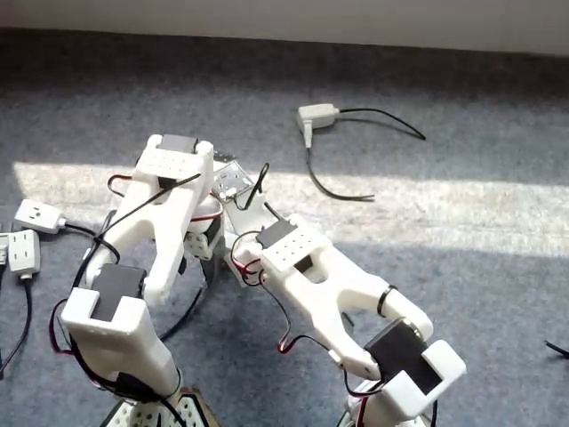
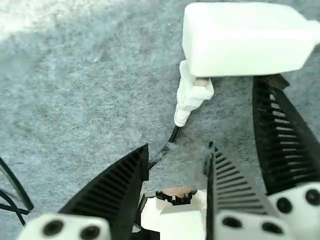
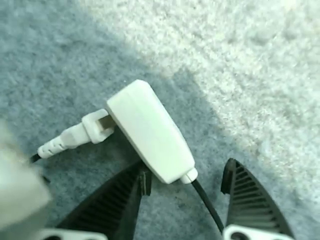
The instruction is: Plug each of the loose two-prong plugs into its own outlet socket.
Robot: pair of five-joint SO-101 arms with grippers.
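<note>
A white outlet block lies on the grey carpet with a black cord at one end. A white two-prong plug sits at its other end, a prong still showing between them. My right gripper is open, its black fingers on either side of the block's cord end. The left wrist view shows the same block and plug. My left gripper is open just behind the plug, with the plug's black cable running between its fingers. In the high view both arms meet at the middle.
Another white outlet block with a plug at its end lies farther back, black cords trailing right and toward me. Two more white outlet blocks sit at the left edge. A sunlit band crosses the carpet.
</note>
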